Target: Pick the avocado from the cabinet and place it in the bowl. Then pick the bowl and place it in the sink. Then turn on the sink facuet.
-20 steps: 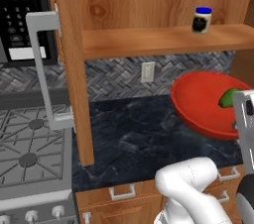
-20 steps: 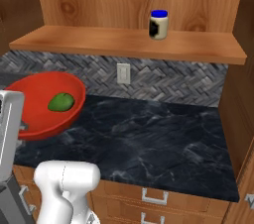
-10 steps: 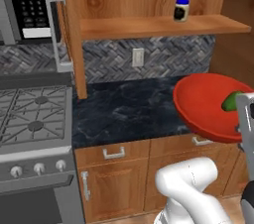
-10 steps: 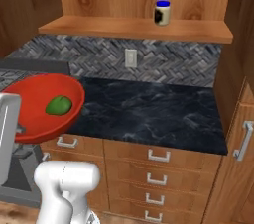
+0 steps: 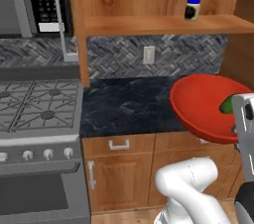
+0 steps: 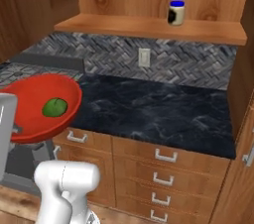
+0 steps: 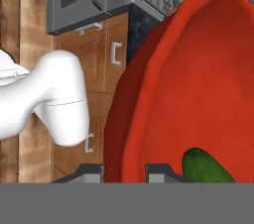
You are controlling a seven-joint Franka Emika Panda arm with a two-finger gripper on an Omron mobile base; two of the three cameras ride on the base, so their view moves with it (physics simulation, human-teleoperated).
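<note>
The gripper is clamped on the rim of the bowl, one dark fingertip on the outer wall and the other on the inner side, as the hand view shows. The bowl is held in the air, clear of the counter, in front of the lower cupboards. It sits tilted, with its opening turned partly toward both base cameras. In the left base view it hangs at the right, above the cupboard fronts and overlapping the front edge of the dark stone. In the right base view the bowl hangs at the left, in front of the stove.

The avocado lies inside the bowl, resting against the inner wall. In the left base view the avocado is partly hidden behind the white hand. In the hand view the avocado sits low in the red interior, just beside the inner fingertip.

The cabinet stands open above the counter. On its plank shelf stands a cream-white jar with a blue lid, upright and well apart from the bowl. A white wall outlet is set in the grey herringbone backsplash below the shelf. A gas stove adjoins the counter on its left, with a microwave mounted above it.
</note>
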